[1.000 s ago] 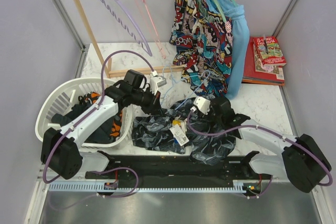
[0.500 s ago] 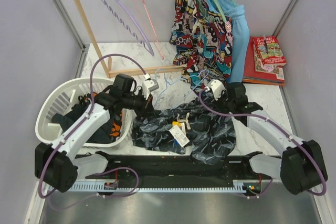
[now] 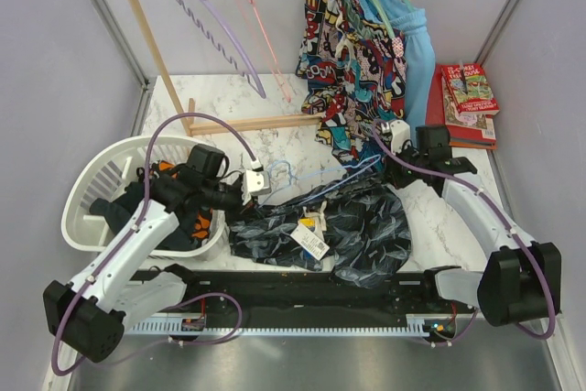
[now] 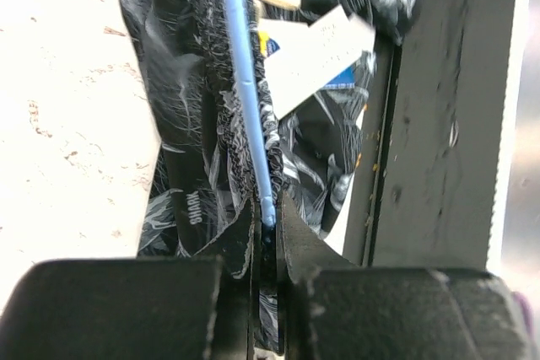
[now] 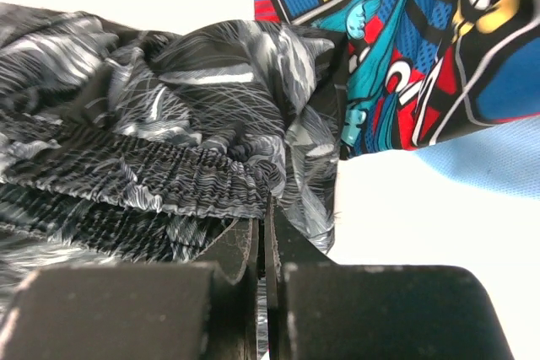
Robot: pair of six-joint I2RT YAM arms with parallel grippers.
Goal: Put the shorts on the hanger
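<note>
The dark leaf-print shorts [image 3: 352, 226] lie spread on the table's near middle, with a white tag [image 3: 311, 243] on top. The thin pale-blue wire hanger [image 3: 316, 182] lies across their upper edge. My left gripper [image 3: 240, 206] is at the shorts' left end, shut on the hanger's wire [image 4: 245, 82], which runs over the shorts [image 4: 194, 124] into the jaws. My right gripper [image 3: 392, 169] is at the shorts' upper right corner. It is shut on the shorts' gathered waistband [image 5: 169, 166] and holds it lifted.
A white laundry basket [image 3: 92, 180] with clothes stands at the left. Behind is a wooden rack [image 3: 256, 123] with a lavender hanger [image 3: 220, 29], a pink hanger [image 3: 261, 25], a comic-print garment [image 3: 352, 52] and a light-blue garment [image 3: 417, 70]. Books [image 3: 467, 98] lie at the back right.
My left gripper moved left toward the basket with the hanger wire. My right gripper closed on the waistband and rose. The shorts are spread wider along the hanger.
</note>
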